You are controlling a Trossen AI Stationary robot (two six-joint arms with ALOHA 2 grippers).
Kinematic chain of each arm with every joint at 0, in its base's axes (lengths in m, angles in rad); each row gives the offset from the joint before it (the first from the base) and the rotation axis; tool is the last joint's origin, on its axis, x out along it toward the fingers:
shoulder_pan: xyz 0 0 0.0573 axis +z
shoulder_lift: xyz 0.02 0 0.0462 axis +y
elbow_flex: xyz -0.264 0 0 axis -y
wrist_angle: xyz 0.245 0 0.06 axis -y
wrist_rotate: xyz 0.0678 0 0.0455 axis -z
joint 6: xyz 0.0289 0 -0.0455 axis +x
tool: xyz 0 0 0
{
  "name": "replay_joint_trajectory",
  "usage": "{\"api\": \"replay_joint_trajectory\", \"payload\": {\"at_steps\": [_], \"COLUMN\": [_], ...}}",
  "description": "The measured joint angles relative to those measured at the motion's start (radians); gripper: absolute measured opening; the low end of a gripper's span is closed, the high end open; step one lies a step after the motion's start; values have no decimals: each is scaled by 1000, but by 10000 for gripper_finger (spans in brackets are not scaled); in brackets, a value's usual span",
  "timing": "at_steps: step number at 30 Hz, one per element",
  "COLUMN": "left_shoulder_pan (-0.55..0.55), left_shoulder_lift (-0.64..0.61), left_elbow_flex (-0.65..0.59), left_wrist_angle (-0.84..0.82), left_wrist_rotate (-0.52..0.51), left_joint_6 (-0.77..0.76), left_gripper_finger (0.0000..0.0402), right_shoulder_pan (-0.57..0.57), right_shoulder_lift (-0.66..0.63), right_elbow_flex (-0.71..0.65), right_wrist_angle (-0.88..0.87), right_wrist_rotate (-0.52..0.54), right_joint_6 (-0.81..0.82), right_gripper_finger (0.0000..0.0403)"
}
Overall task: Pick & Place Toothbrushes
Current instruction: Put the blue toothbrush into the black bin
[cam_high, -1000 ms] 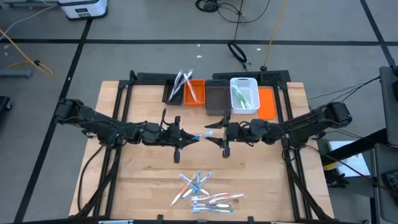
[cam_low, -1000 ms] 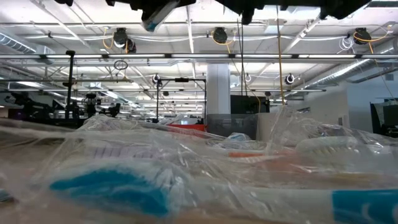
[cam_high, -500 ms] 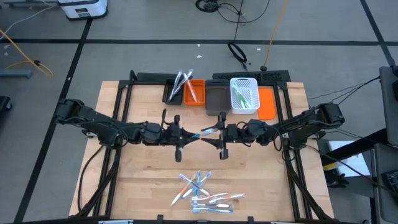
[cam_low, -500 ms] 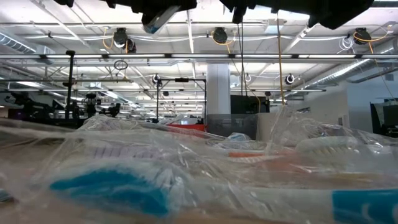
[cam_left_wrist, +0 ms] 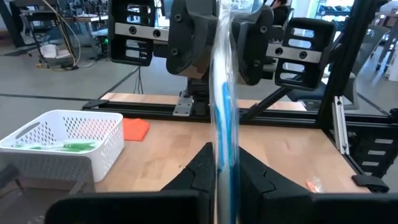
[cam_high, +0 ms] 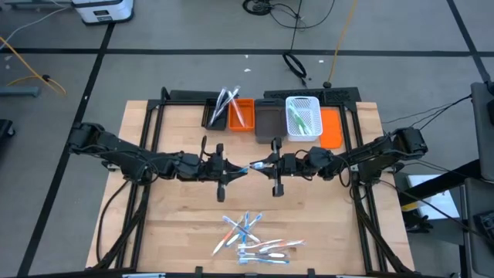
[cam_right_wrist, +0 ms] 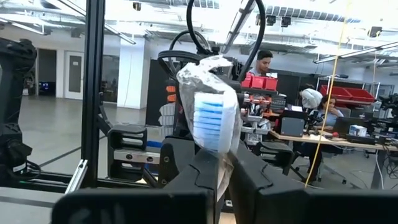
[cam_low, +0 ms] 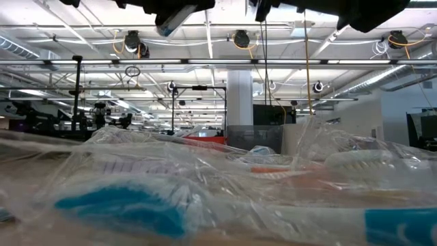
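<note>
A blue toothbrush (cam_high: 251, 166) in a clear wrapper hangs over the middle of the table between my two grippers. My left gripper (cam_high: 235, 168) comes from the table's left and is shut on it. My right gripper (cam_high: 265, 164) comes from the right and is shut on its other end. In the left wrist view the toothbrush (cam_left_wrist: 222, 106) runs from the left gripper (cam_left_wrist: 221, 158) toward the right arm. In the right wrist view its bristle head (cam_right_wrist: 214, 121) stands over the right gripper's fingers. A pile of wrapped toothbrushes (cam_high: 251, 238) lies near the table's front edge. My left gripper pinches the toothbrush's handle end (cam_left_wrist: 221, 163) between its two fingers, level, from the table's left. The toothbrush sticks out along the fingers, clear of the table. My right gripper pinches the wrapped toothbrush right by the bristle head (cam_right_wrist: 217, 152) between its two fingers, level, from the table's right. The head lies back over the fingers, and the fingers hide the exact spot.
At the far side stands a row of bins: a black one with white toothbrushes (cam_high: 218, 108), an orange one (cam_high: 241, 116), a dark one (cam_high: 268, 123), a white basket with green toothbrushes (cam_high: 303, 116) and an orange piece (cam_high: 331, 127). The low view is filled by wrapped toothbrushes (cam_low: 205, 198).
My right gripper has slid a little toward the table's left, onto the free end of the toothbrush, and has shut on it. The toothbrush stays level in the air, held by the left gripper.
</note>
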Motion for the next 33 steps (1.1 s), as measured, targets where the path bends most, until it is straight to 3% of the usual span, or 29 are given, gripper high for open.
{"api": "replay_joint_trajectory", "payload": {"at_steps": [8, 15, 22, 30, 33], "left_shoulder_pan": [2, 1, 1, 1, -1], "left_shoulder_lift": [0, -12, -12, -12, -12], "left_elbow_flex": [0, 0, 0, 0, 0], "left_wrist_angle": [-47, -105, -221, -376, -430], "left_wrist_rotate": [-12, -71, -112, -137, -135], "left_joint_6": [21, 97, 101, 20, -31], "left_gripper_finger": [80, 181, 261, 291, 289], "right_shoulder_pan": [2, -1, -34, -98, -128], "right_shoulder_lift": [-4, -18, -71, -131, -152], "right_elbow_flex": [0, 0, 0, 0, 0], "right_wrist_angle": [-47, -93, -227, -298, -363], "right_wrist_rotate": [40, 47, 152, 159, 221], "right_joint_6": [1, 6, 36, 81, 101], "right_gripper_finger": [8, 8, 8, 8, 8]}}
